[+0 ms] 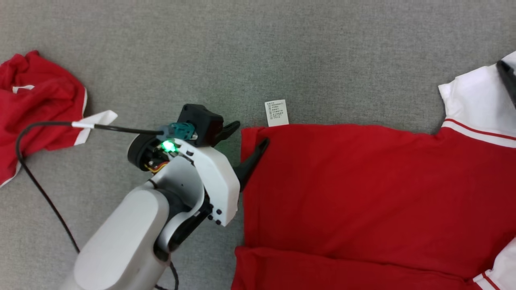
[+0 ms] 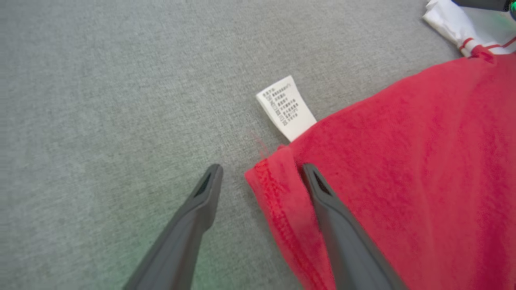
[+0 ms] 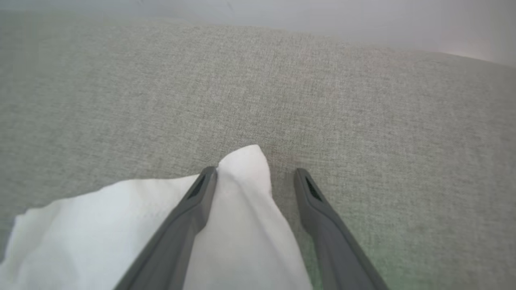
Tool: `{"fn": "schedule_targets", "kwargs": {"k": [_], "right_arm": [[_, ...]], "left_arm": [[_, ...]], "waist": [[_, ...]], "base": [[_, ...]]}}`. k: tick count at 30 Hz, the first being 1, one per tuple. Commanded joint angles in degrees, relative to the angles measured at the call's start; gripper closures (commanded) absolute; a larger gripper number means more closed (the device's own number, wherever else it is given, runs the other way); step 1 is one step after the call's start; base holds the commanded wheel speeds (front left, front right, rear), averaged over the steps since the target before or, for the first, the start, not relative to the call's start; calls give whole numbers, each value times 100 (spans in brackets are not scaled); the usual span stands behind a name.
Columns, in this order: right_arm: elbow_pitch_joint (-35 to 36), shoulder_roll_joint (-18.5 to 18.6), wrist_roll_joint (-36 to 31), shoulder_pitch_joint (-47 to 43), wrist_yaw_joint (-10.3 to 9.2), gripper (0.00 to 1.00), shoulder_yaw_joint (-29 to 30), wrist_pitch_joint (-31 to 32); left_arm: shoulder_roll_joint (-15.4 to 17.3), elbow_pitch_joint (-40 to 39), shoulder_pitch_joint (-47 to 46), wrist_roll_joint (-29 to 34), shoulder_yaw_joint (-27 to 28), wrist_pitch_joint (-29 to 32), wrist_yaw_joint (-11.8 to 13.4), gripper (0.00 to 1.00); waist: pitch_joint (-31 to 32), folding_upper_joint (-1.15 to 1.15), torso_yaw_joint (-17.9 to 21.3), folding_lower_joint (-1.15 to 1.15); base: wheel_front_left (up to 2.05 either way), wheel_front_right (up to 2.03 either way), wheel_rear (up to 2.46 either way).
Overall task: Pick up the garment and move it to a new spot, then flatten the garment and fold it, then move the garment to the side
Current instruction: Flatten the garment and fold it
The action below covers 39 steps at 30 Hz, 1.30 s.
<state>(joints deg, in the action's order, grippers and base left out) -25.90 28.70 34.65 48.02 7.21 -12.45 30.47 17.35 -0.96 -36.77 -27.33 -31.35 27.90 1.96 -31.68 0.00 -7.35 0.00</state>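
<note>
The left gripper (image 2: 262,169) is wide open at lower centre, straddling the shirt (image 1: 363,181) corner and gripping nothing; the right gripper (image 3: 254,172) is equally wide, the sleeve (image 3: 100,225) tip between its fingers; the shirt lies spread at the head view's right.

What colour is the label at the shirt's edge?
Label: white, dark print; best in left wrist view.

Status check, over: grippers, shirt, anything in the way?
Left gripper open, straddling hem corner of spread red white-sleeved shirt. Right gripper open over its white sleeve tip. Crumpled red garment far left, clear of work.
</note>
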Motion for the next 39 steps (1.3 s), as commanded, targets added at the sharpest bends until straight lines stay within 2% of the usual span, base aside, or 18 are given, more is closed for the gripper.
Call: {"fn": "schedule_targets", "kwargs": {"k": [1, 9, 14, 15, 16, 17, 18, 21, 32, 39], "right_arm": [[-118, -101, 141, -310, 48, 0, -169, 177], [-43, 47, 543, -438, 41, 0, -471, 453], [-7, 29, 660, -436, 41, 0, -587, 613], [-9, 21, 676, -441, 41, 7, -613, 647], [-3, 10, 682, -442, 41, 62, -642, 668], [-3, 10, 682, -442, 41, 62, -642, 668], [30, -20, 731, -451, 41, 100, -697, 683], [170, -22, 916, -439, 41, 100, -705, 580], [300, 292, 1089, -98, 27, 100, -221, -768], [684, 478, 1432, -657, 27, 100, -251, -1258]], "left_arm": [[82, -18, 100, -72, 30, 37, 30, 0], [205, -145, 180, -128, 35, 222, 66, 0], [81, -32, 119, -282, -41, 329, -6, 0], [55, 2, 107, -309, -64, 338, -27, 0], [34, 35, 78, -326, -74, 322, -35, 55], [34, 35, 78, -326, -74, 322, -35, 55], [3, 62, 47, -338, -76, 289, -46, 100], [-27, 111, -11, -340, -70, 186, -77, 100], [56, 260, -99, -298, 290, -336, 117, 100], [43, 203, 223, -349, 306, -542, 208, 100]], "waist": [[50, 0, 39, 0], [121, 0, 108, 0], [57, 0, 157, 0], [47, 0, 169, 0], [38, 0, 181, 0], [38, 0, 181, 0], [36, 0, 191, 0], [63, 0, 229, 0], [433, 0, 358, 0], [831, 0, 494, 0]], "base": [[0, 0, 0], [0, 0, 0], [0, 0, 0], [0, 0, 0], [0, 0, 0], [0, 0, 0], [0, 0, 0], [0, 0, 0], [0, 0, 0], [0, 0, 0]]}}
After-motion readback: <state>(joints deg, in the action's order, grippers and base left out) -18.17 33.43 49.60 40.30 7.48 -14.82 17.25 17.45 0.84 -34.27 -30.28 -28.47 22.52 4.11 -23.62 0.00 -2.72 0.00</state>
